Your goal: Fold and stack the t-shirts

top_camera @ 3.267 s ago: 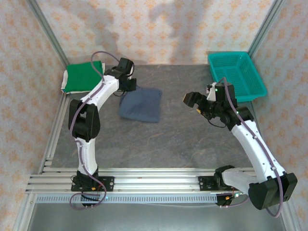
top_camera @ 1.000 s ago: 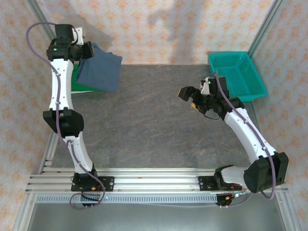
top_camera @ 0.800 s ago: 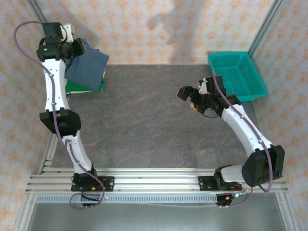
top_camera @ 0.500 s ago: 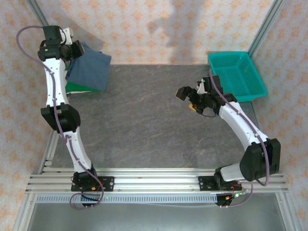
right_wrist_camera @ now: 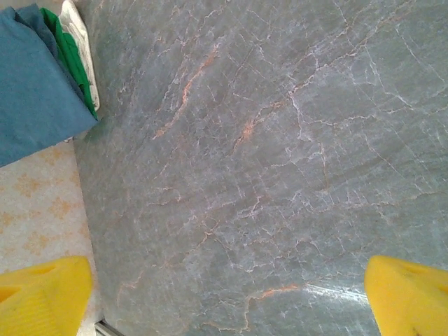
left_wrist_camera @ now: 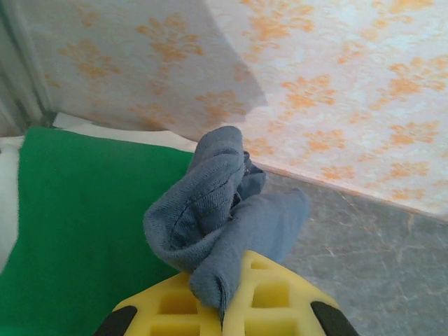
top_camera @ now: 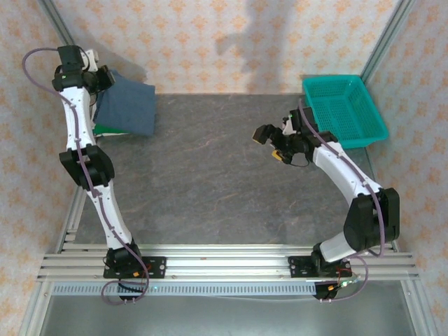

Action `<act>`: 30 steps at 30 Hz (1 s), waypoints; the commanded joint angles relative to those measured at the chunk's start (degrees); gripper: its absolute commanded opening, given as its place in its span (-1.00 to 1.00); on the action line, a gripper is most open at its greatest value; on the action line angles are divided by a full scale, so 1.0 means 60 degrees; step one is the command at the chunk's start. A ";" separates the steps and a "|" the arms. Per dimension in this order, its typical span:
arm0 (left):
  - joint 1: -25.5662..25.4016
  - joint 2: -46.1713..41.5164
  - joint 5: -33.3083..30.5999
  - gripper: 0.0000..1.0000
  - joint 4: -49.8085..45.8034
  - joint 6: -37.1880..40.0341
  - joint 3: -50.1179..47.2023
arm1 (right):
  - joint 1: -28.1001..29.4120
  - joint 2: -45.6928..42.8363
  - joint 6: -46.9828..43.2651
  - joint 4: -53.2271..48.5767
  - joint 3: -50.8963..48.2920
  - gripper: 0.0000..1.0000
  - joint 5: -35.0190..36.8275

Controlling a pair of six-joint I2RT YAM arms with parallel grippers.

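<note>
In the far-left corner, the slate-blue t-shirt is hanging as a folded, soft rectangle, its long side running out from the wall toward the near edge. Its pinched corner is pointing left, up into the left jaws. Those jaws are clamping tight on a bunched, ribbed wad of that blue cloth between yellow, waffle-patterned pads. The blue t-shirt is held above the green t-shirt, flat and smooth, which is resting on the white t-shirt, a pale edge peeking out beneath. Further right, over the grey, veined, stone-look worktop, the right jaws are gaping wide, holding nothing, touching nothing. The teal mesh basket is sitting at the far right.
</note>
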 commanded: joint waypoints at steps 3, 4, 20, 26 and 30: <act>0.0542 0.0900 0.0459 -1.00 0.1249 -0.0805 0.0791 | 0.0112 0.0610 -0.0043 -0.0250 0.0841 0.99 0.0029; 0.0627 0.1116 0.0524 -1.00 0.1466 -0.1018 0.0920 | 0.0128 0.0730 -0.0076 -0.0382 0.0958 0.99 0.0030; 0.0506 0.2172 0.1399 1.00 0.3913 -0.3847 0.1076 | 0.0963 0.1520 -0.0419 -0.1223 0.2211 0.99 -0.0139; -0.0112 0.0743 0.1485 1.00 0.2412 -0.2804 0.0698 | 0.0969 0.0376 -0.0815 -0.1521 0.1673 0.99 0.0950; -0.0860 -0.0748 0.1052 1.00 0.1673 -0.1902 -0.0604 | 0.0866 -0.0613 -0.1434 -0.2130 0.1434 0.99 0.2087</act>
